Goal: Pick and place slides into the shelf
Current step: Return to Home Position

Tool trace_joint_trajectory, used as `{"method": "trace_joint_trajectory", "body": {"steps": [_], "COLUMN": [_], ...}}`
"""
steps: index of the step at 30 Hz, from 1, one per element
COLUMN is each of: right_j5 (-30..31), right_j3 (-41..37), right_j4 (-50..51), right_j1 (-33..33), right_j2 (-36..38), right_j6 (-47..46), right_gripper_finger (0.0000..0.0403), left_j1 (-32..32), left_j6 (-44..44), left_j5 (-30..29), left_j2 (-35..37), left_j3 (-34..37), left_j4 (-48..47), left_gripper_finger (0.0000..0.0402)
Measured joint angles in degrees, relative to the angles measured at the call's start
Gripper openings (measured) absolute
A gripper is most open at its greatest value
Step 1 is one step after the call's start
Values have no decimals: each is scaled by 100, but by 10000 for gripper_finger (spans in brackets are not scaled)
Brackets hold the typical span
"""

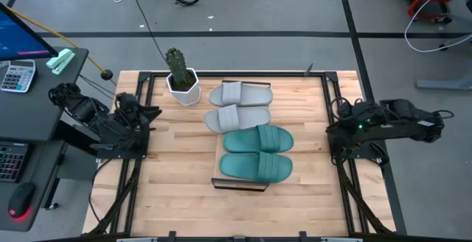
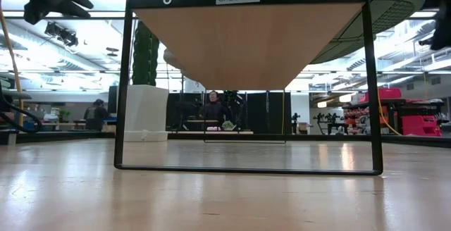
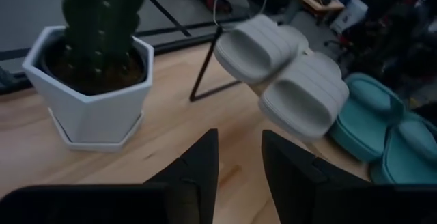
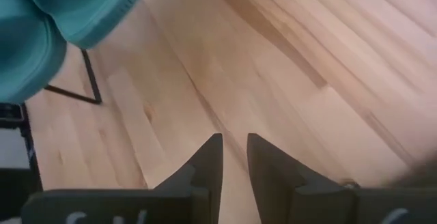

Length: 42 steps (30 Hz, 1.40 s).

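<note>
Left hand (image 3: 240,135), right hand (image 4: 235,138), slightly parted.

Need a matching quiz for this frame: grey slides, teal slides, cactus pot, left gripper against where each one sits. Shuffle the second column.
Column 1
1. grey slides
2. teal slides
3. cactus pot
4. left gripper

Column 2
A. on the tabletop, off the shelf
B. at the table's left edge, holding nothing
C. on the shelf end nearest the cactus
D. on the shelf end farthest from the cactus

Pairs: 1-C, 2-D, 3-A, 4-B
</note>
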State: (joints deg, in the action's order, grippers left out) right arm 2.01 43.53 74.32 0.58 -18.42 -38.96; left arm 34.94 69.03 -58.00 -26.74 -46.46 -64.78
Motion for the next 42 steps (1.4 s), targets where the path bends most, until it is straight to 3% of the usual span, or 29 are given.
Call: {"method": "trace_joint_trajectory", "body": {"steps": [11, 16, 28, 42], "right_j5": [177, 108, 370, 827], "right_j3": [-1561, -1861, -1994, -2990], "right_j4": [-2215, -2817, -2922, -4474], "right_j1": [0, 0, -2, -108], "right_j2": [1011, 1163, 1164, 1160], "right_j6": [304, 109, 98, -67], "right_gripper_finger": [43, 40, 42, 38], "left_j1": [-15, -15, -15, -15], "left_j6": [134, 358, 381, 374], "left_j5": [-408, -415, -412, -410], "left_j2": [-2, -13, -24, -24], "left_j3": [0, 0, 0, 0], "left_j4": [-3, -21, -23, -23], "left_gripper_finger": [128, 135, 129, 134]}}
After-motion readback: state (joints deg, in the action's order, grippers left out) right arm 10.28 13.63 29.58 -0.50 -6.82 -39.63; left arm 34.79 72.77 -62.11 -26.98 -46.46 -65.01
